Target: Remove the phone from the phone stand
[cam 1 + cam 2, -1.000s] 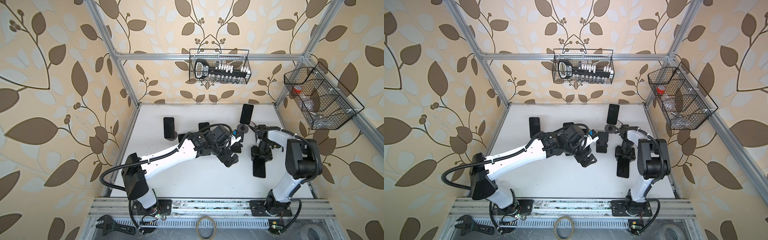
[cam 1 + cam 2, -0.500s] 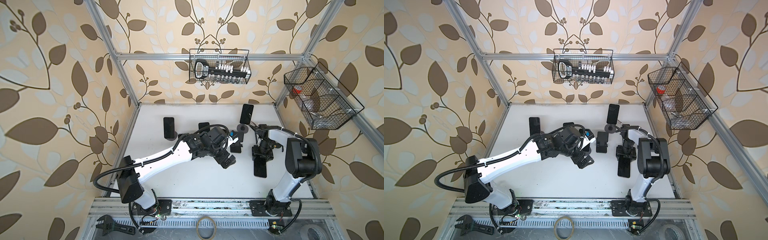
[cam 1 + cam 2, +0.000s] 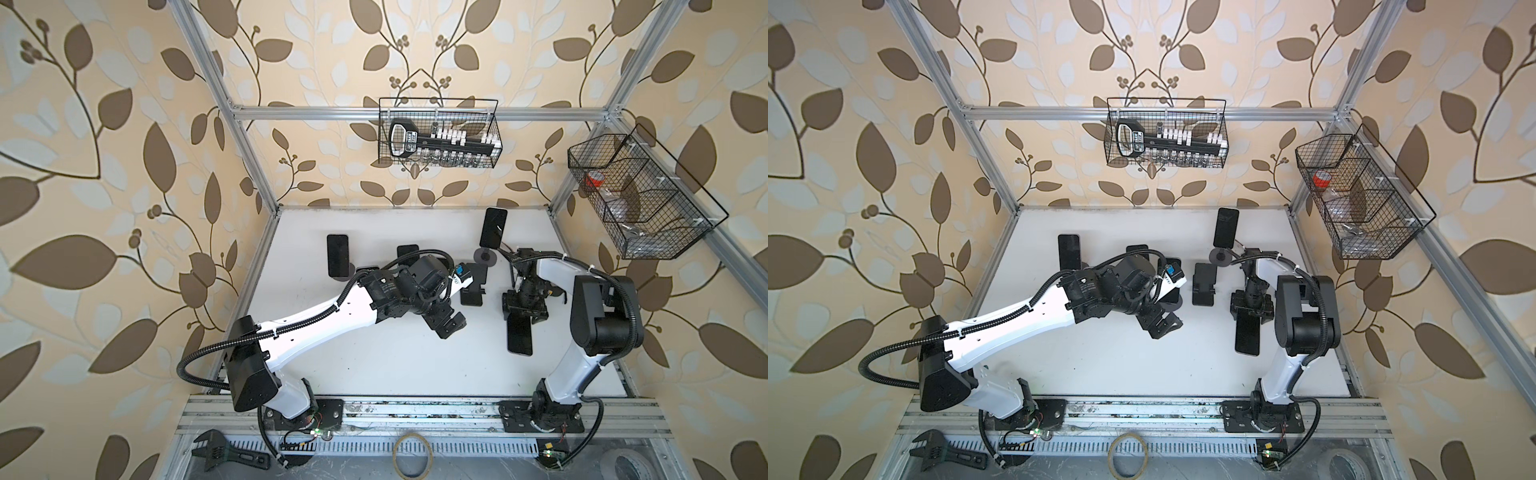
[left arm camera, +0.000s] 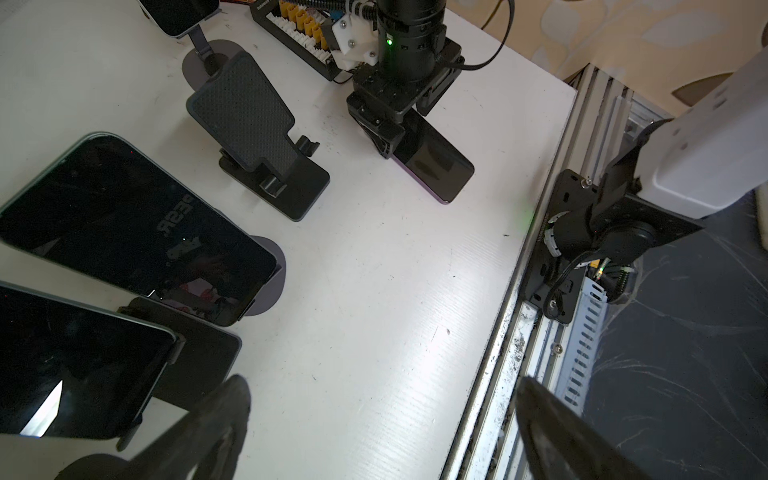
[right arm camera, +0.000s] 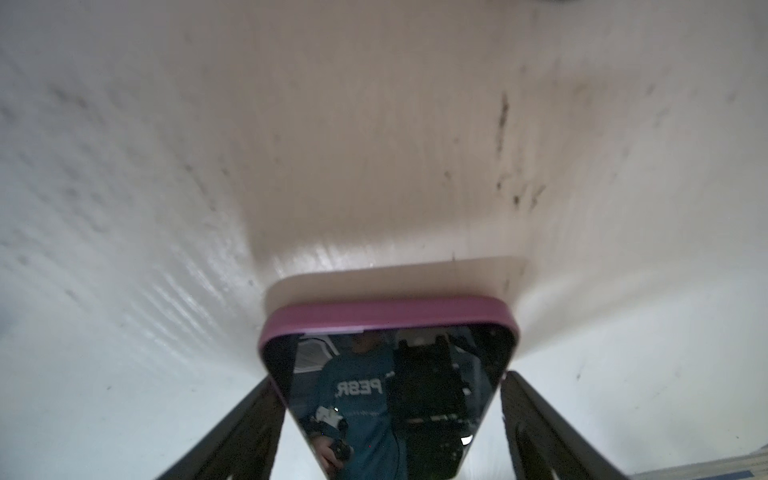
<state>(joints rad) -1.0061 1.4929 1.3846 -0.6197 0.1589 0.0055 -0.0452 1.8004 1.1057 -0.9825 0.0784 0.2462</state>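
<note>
The phone (image 3: pixel 519 337) (image 3: pixel 1247 337), dark-screened in a pink case (image 5: pixel 386 316), lies flat on the white table at the right. My right gripper (image 3: pixel 523 309) (image 3: pixel 1251 309) (image 5: pixel 388 382) points down over its far end, and its jaws are open. A strip of table shows between one finger (image 5: pixel 536 419) and the phone's edge. The empty black phone stand (image 3: pixel 473 284) (image 3: pixel 1204 284) (image 4: pixel 257 137) stands just left of it. My left gripper (image 3: pixel 446 326) (image 3: pixel 1160 326) (image 4: pixel 382 407) hangs wide open over bare table, holding nothing.
Other dark phones rest on stands at the back left (image 3: pixel 337 254), the back right (image 3: pixel 493 227) and under my left arm (image 4: pixel 124 224). Wire baskets (image 3: pixel 438 133) (image 3: pixel 640 199) hang on the walls. The aluminium rail (image 4: pixel 540 257) runs along the table's front edge.
My right gripper's jaws have parted from the phone, which stays flat on the table. My left arm has drawn back a little to the left, still open.
</note>
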